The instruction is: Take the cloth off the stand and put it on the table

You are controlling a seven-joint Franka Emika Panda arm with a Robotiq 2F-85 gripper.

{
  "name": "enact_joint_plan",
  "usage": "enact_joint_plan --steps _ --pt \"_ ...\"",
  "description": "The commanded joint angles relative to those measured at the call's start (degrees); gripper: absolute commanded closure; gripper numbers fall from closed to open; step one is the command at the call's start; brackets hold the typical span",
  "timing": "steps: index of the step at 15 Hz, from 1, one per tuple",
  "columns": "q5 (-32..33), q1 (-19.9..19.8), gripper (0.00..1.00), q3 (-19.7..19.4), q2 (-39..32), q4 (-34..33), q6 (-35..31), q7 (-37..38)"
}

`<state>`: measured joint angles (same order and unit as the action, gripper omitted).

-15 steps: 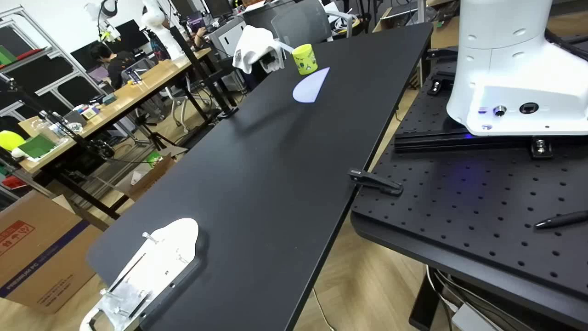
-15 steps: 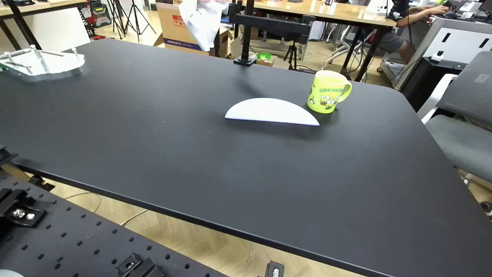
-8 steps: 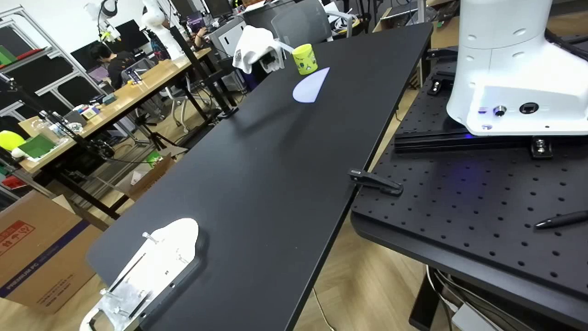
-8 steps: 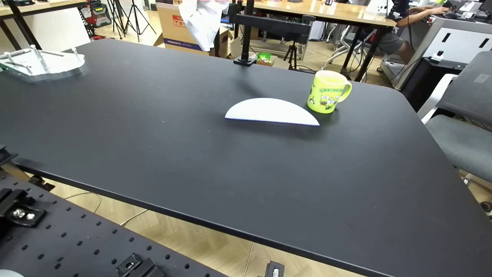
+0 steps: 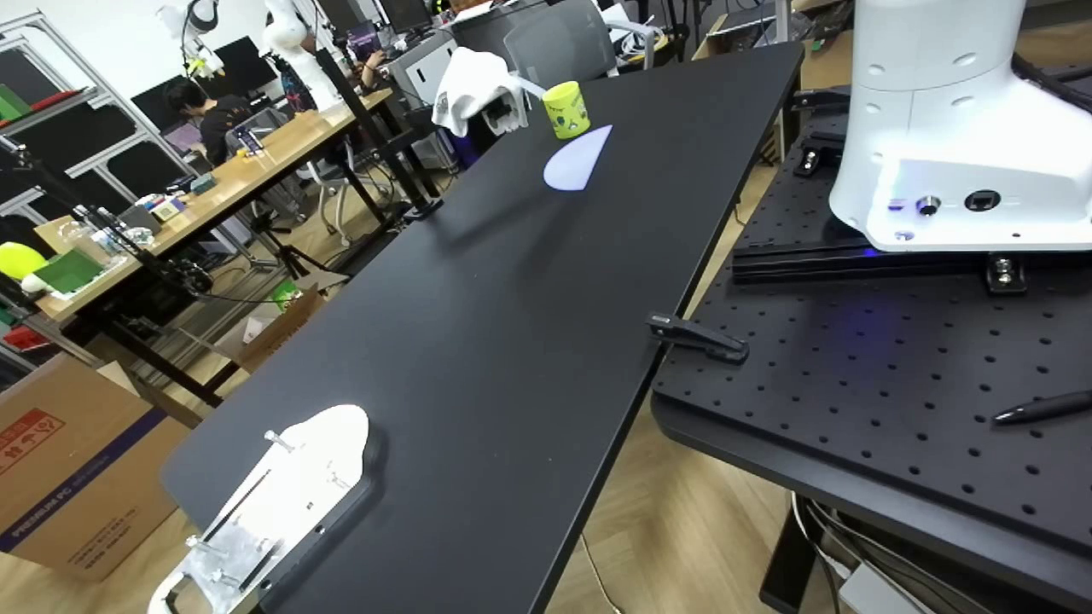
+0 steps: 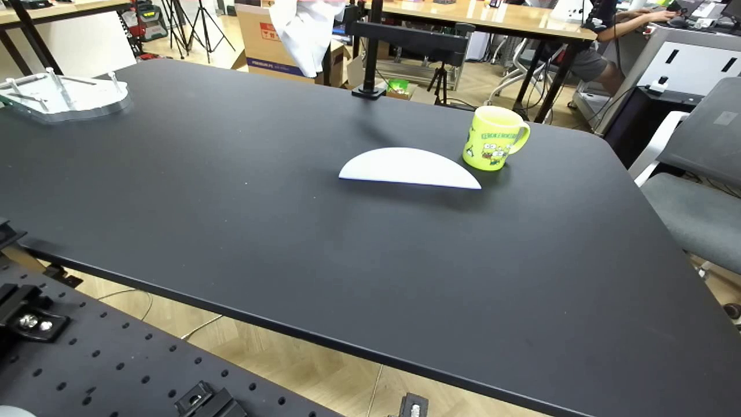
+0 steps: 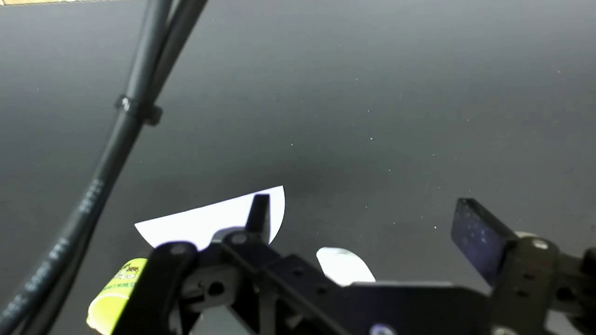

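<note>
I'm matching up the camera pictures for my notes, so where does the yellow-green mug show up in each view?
In an exterior view: the mug is high up, about midway across.
In an exterior view: the mug is in the upper half, right of centre.
Wrist view: the mug is at bottom left, partly hidden.
Shared landmark: the white half-disc beside it.

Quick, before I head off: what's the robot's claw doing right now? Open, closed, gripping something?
Claw: open and holding nothing; the wrist view shows a wide gap between its two sides.
</note>
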<state>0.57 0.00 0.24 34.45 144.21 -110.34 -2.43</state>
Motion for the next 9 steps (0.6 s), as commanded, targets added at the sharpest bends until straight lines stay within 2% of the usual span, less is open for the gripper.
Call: enact_joint_plan --steps 1,6,9 --pt "2.1 -1.0 0.00 -0.1 -3.5 -1.4 -4.9 0.8" --pt "6.1 -2.0 0.00 -0.3 -12.1 -4.1 -15.2 -0.2" --pt "5.1 -0.9 0.00 -0.5 -18.2 -7.0 -18.1 -2.5"
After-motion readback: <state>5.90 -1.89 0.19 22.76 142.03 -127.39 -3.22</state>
